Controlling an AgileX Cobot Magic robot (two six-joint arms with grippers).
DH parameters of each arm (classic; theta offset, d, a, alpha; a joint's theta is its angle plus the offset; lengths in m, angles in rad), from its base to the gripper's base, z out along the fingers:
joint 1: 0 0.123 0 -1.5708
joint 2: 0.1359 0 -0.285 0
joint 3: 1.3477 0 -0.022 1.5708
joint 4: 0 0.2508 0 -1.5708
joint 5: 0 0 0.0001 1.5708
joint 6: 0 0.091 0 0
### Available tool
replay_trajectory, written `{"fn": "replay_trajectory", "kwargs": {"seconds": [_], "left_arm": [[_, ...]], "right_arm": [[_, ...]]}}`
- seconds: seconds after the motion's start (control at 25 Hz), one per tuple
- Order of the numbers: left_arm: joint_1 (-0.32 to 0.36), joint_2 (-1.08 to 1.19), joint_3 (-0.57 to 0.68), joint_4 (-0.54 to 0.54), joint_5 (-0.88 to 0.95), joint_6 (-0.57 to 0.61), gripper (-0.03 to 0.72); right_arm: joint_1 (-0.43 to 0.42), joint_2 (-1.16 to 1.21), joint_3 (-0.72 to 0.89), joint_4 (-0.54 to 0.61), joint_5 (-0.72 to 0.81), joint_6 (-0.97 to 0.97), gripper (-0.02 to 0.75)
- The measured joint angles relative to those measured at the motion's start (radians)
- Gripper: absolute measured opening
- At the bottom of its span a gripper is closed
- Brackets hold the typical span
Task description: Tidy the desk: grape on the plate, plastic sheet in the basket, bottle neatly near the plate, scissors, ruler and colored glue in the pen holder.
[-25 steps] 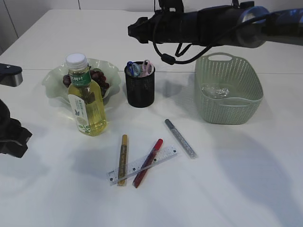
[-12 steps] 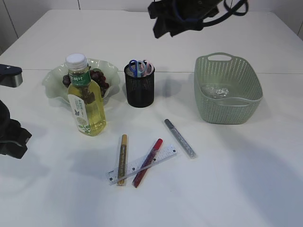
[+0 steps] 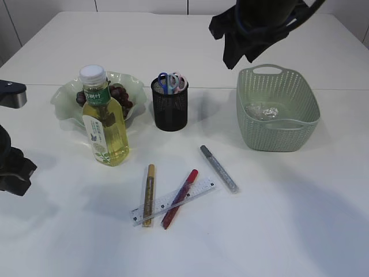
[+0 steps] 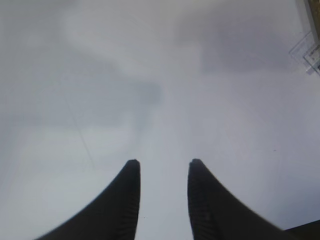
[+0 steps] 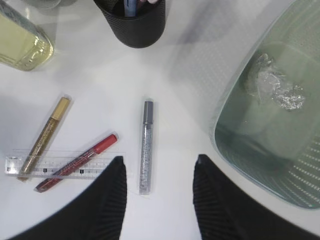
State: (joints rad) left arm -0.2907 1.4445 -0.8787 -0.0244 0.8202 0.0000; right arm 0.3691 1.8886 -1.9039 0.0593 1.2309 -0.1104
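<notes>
One bottle (image 3: 105, 124) stands at the plate's front edge. One plate (image 3: 64, 99) holds one bunch of grapes (image 3: 119, 96). One pen holder (image 3: 170, 108) contains two pairs of scissors (image 3: 168, 82). One basket (image 3: 277, 109) holds one plastic sheet (image 3: 262, 111). Three glue pens lie on the table: gold (image 3: 149, 186), red (image 3: 180, 190), silver (image 3: 219, 168). One ruler (image 3: 173, 200) lies with them.

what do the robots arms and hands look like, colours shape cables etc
Both hands are matte black. The left hand and right hand each have two curved fingers tapering to narrow tips, with fine ribbing on their inner faces. In the exterior view the right arm is bulky black with black cables looping beside it; the left arm is black with a grey metal piece.
</notes>
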Motion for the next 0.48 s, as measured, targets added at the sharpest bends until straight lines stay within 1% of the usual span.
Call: {"fn": "replay_trajectory", "kwargs": {"seconds": [0.2, 0.32, 0.48], "left_arm": [[0.0, 0.0, 0.0, -0.018, 0.002, 0.0, 0.239], [0.0, 0.0, 0.0, -0.035, 0.003, 0.0, 0.239], [0.0, 0.0, 0.0, -0.089, 0.003, 0.0, 0.239]], "right_arm": [[0.097, 0.0, 0.005, -0.089, 0.01, -0.022, 0.357], [0.162, 0.0, 0.043, -0.1, 0.01, -0.109, 0.357], [0.218, 0.0, 0.121, -0.1, 0.01, -0.295, 0.357]]}}
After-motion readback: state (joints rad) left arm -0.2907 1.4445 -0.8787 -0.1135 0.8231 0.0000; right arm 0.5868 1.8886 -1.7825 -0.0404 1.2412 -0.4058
